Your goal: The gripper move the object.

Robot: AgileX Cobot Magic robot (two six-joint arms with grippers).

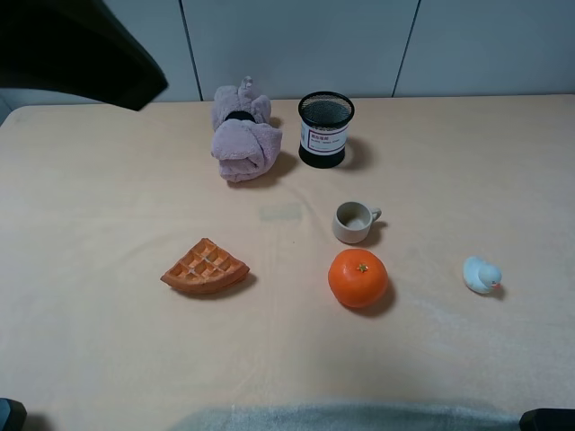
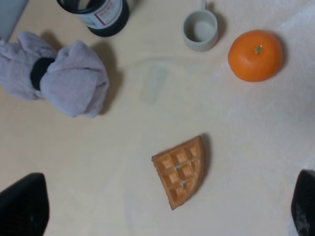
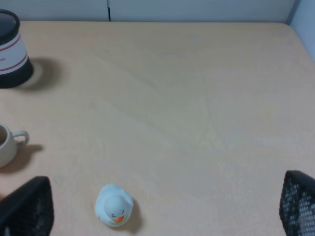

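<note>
Nearest the front edge of the bench [image 1: 108, 377] sits the orange [image 1: 358, 277], round with its stem dimple facing up, resting free and touched by nothing. To its left lies the waffle wedge [image 1: 206, 267], and off to the right, nearer the right edge, a small pale duck [image 1: 481, 275]. Just behind the orange stands a little cup [image 1: 353, 222]; further back, toward the far edge, are a bundled lilac cloth [image 1: 241, 133] and a black mesh pot [image 1: 324, 128]. The left pincer [image 2: 162, 209] hangs high with its fingers spread wide and empty, above the waffle, so the orange lies ahead and to its right, past the waffle. The right pincer [image 3: 162, 209] is also wide and empty, held back short of the duck. Being round, the orange offers no long axis to align with; both arms look about equally near.
</note>
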